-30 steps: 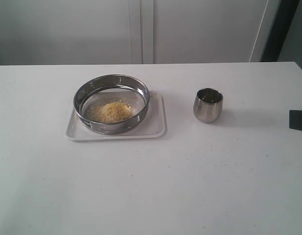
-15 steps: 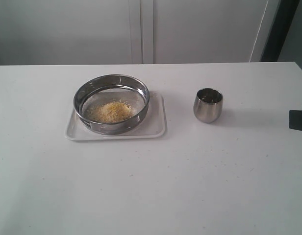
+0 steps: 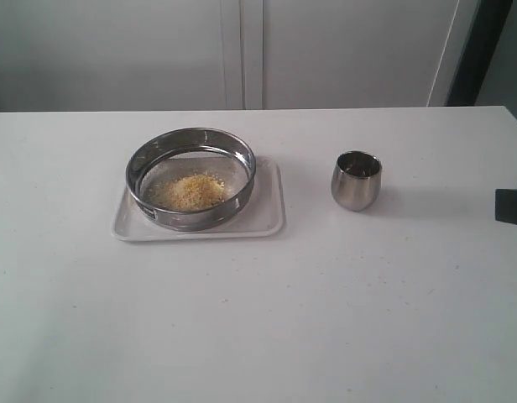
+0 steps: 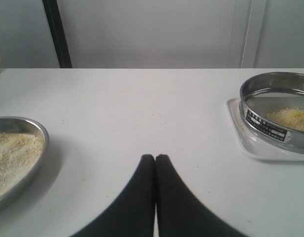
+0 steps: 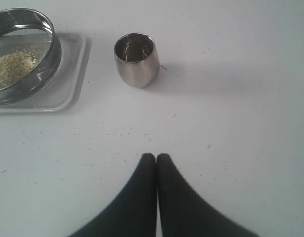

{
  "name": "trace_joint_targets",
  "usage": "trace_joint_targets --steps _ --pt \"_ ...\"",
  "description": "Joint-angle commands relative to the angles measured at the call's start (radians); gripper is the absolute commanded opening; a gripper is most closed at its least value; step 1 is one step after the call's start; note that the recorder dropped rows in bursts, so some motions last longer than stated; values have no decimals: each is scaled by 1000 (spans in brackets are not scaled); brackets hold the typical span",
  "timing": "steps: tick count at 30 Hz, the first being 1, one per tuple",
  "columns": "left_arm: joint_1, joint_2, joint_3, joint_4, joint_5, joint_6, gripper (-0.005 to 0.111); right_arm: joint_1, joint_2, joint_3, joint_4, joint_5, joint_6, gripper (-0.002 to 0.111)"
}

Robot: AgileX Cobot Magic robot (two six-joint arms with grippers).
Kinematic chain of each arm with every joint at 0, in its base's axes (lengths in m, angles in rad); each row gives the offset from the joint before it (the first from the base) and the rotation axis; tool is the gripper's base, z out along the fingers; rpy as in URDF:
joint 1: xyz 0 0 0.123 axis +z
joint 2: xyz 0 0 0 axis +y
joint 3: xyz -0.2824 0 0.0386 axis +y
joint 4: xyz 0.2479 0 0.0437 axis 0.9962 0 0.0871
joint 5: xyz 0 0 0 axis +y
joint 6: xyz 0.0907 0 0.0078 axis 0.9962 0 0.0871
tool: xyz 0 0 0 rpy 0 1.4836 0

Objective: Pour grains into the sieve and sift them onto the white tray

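Observation:
The round steel sieve (image 3: 191, 177) rests on the white tray (image 3: 267, 220), left of the table's middle. A heap of yellow and pale grains (image 3: 190, 191) lies on its mesh. The same sieve (image 4: 278, 111) with grains (image 4: 291, 118) shows in the left wrist view, and the sieve (image 5: 23, 54) on the tray (image 5: 70, 74) in the right wrist view. My left gripper (image 4: 155, 158) is shut and empty, well away from the sieve. My right gripper (image 5: 156, 156) is shut and empty over bare table, short of the cup.
A small rounded steel cup (image 3: 356, 180) stands upright to the right of the tray; the cup (image 5: 136, 59) looks empty in the right wrist view. A steel bowl of grains (image 4: 14, 158) sits near the left gripper. A dark arm part (image 3: 511, 204) shows at the right edge.

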Motion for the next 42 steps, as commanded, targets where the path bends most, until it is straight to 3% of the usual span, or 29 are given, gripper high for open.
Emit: trace_joint_targets --steps 1,21,29,42 --pt "1 37 -37 3 59 -26 0 -6 -6 4 -7 -3 -8 0" --pt "1 105 -88 -21 29 -94 0 -6 -6 4 -9 -3 -8 0" --pt "1 312 -247 -21 145 -92 0 -6 -6 4 -9 -3 -8 0" --pt "1 740 -531 -17 446 -42 0 -6 -6 4 -6 -3 -8 0"
